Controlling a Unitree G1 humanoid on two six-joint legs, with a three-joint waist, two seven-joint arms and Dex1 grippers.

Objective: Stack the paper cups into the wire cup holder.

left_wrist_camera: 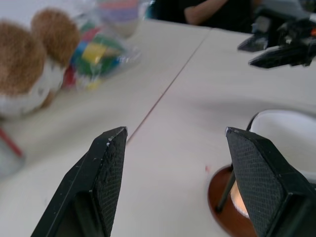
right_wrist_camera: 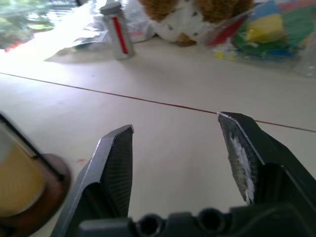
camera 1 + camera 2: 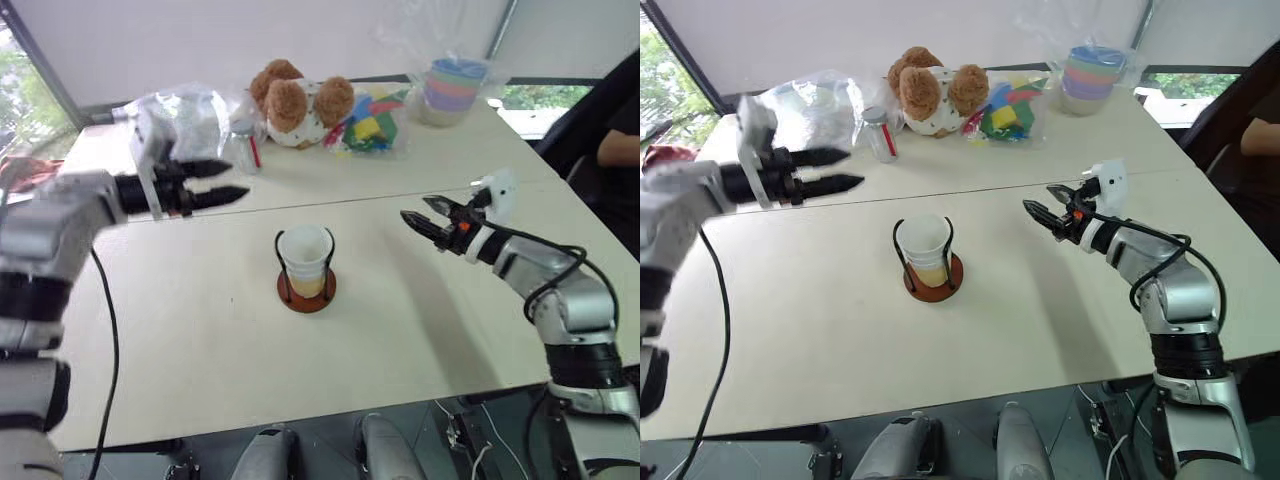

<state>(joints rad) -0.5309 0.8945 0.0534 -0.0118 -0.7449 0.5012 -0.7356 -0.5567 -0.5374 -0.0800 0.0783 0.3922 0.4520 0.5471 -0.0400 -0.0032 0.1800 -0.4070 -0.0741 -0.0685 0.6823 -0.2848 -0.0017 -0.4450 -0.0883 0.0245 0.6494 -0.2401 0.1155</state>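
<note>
One person's arm behind table.

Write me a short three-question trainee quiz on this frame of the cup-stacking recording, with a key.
1. True or false: a paper cup sits inside the wire cup holder.
2. Multiple choice: the left gripper is (A) shut on a cup, (B) open and empty, (C) resting on the table.
3. Fill in: at the table's far edge, the stack of pastel bowls stands on the robot's ____ of the plush toy.

Key: 1 true; 2 B; 3 right.
</note>
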